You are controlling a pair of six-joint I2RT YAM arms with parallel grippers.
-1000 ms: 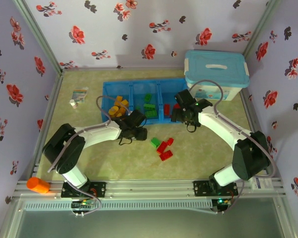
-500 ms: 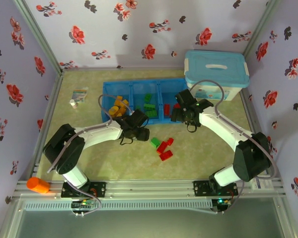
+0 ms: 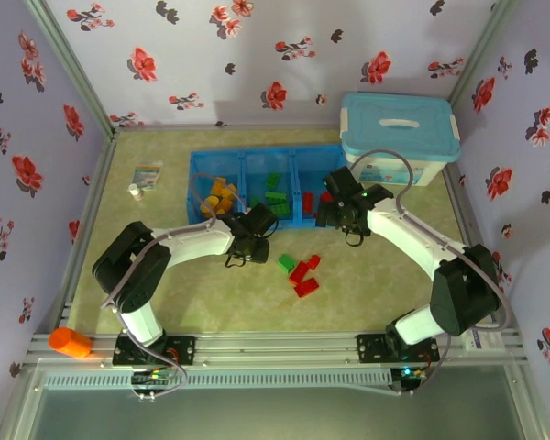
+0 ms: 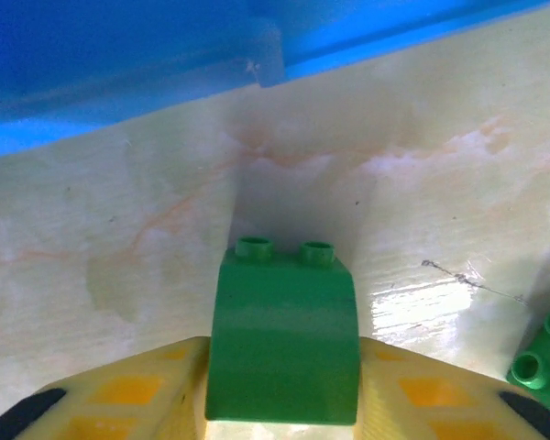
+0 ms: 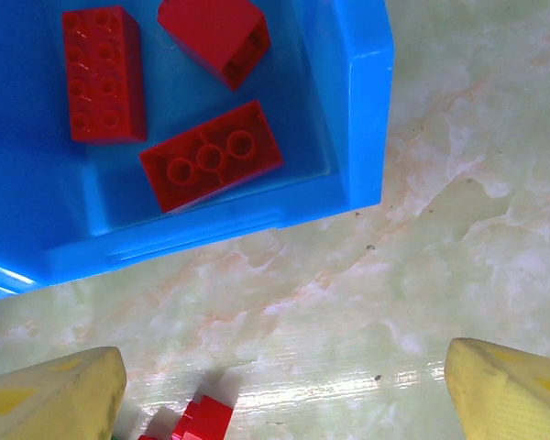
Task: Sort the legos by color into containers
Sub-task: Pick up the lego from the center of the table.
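Note:
My left gripper [image 4: 284, 390] is closing on a green lego [image 4: 284, 339], studs pointing away, low over the table just in front of the blue containers [image 4: 119, 82]. From above, that left gripper [image 3: 255, 240] sits near the tray's front wall [image 3: 243, 154]. The compartments hold orange legos [image 3: 220, 197], green legos [image 3: 275, 197] and red legos [image 5: 211, 167]. My right gripper [image 5: 284, 385] hangs open and holds nothing, over the table by the red compartment's near corner [image 5: 367, 110]. Loose on the table lie a green lego [image 3: 287, 263] and red legos [image 3: 304, 273].
A white storage box with a light-blue lid [image 3: 399, 137] stands right of the tray. A small bottle [image 3: 136, 192] and a packet [image 3: 148, 172] lie at the left. An orange cylinder [image 3: 71, 342] rests on the front rail. Another green lego [image 4: 545, 362] lies right of the one at my left gripper.
My left gripper shifted slightly right along the tray's front, and its elbow swung right. The right arm has not moved.

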